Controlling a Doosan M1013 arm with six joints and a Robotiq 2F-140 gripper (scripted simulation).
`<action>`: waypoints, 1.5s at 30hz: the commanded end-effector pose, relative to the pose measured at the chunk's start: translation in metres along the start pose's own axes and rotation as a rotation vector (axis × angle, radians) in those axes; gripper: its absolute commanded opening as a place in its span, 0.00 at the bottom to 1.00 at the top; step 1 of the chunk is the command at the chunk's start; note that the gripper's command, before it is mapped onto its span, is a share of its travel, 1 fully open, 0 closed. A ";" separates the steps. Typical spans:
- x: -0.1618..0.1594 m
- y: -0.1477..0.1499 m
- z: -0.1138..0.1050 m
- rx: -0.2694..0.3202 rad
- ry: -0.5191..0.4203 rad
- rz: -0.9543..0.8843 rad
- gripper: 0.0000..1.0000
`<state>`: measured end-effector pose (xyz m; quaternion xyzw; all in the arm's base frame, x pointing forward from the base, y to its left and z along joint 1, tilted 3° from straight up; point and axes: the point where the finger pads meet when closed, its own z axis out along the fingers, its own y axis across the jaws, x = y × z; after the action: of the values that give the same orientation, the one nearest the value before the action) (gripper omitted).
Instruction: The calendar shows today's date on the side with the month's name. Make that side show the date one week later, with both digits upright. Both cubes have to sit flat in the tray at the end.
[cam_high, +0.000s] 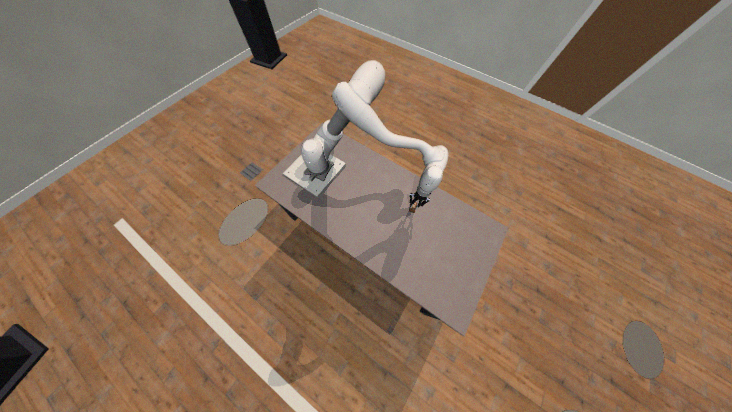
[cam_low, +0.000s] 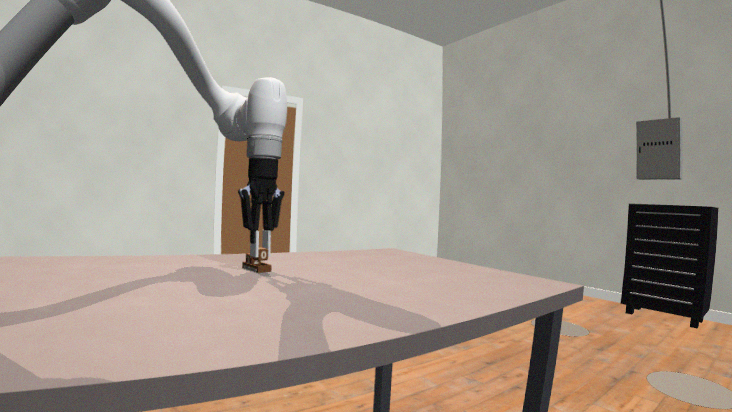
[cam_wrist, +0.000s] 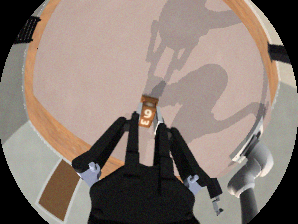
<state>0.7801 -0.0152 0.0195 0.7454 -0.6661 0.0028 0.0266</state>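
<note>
The cube (cam_low: 263, 254) (cam_wrist: 147, 114) looks brown, perhaps orange, with pale digits (cam_low: 263, 254) (cam_wrist: 147, 114).
</note>
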 end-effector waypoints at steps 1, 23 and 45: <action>0.000 0.000 0.002 0.000 0.000 0.000 0.24; 0.000 0.000 0.008 0.000 0.000 0.000 0.24; 0.000 0.000 0.009 0.000 0.000 0.000 0.24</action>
<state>0.7798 -0.0156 0.0108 0.7454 -0.6661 0.0028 0.0266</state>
